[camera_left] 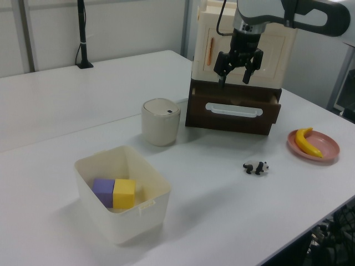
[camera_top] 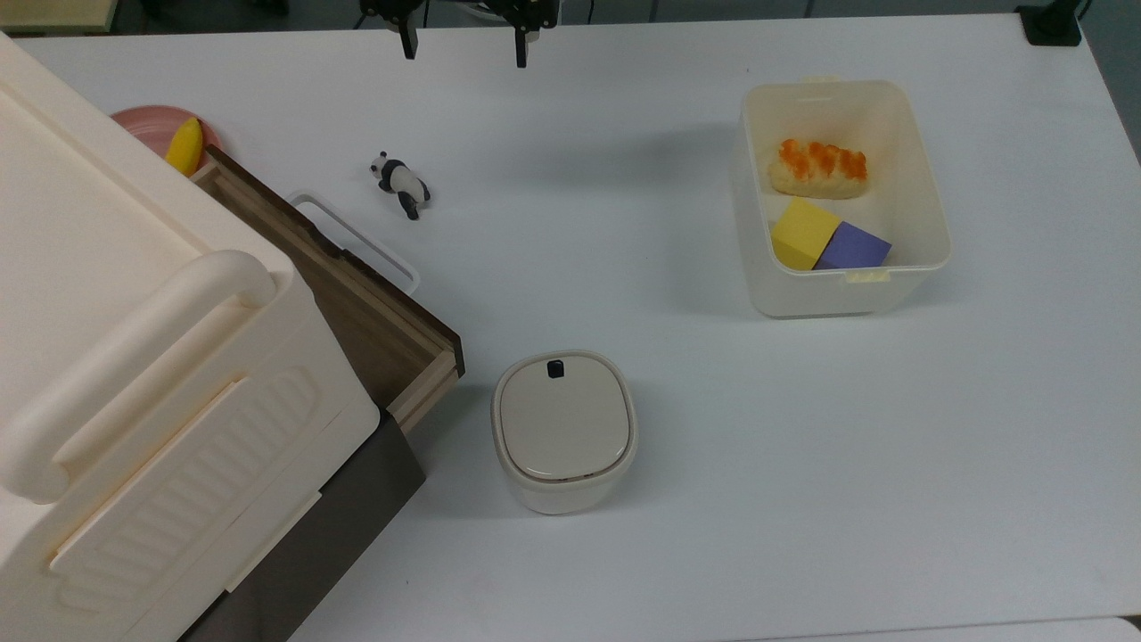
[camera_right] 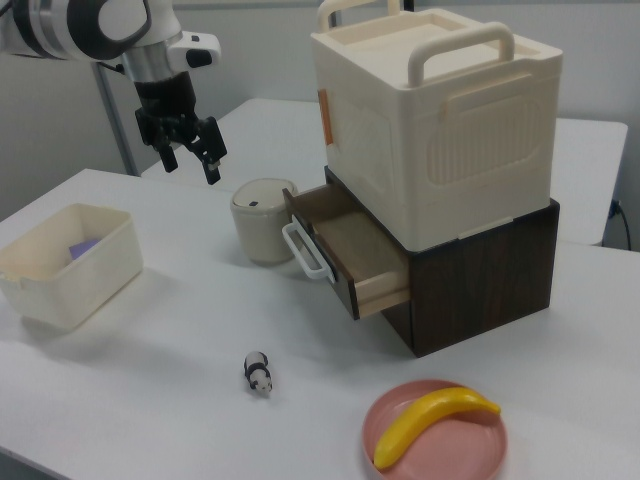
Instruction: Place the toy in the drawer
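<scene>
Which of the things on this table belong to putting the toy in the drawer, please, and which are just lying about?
For the job: the panda toy, lying on the table; the open drawer; the gripper, open, empty.

Lying about: lidded pot; bin with bread toy, yellow block, purple block; banana on pink plate.

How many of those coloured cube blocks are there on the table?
2, both inside the cream open-top plastic bin: a yellow cube block and a purple cube block touching side by side. The bin's walls hide no more.
</scene>
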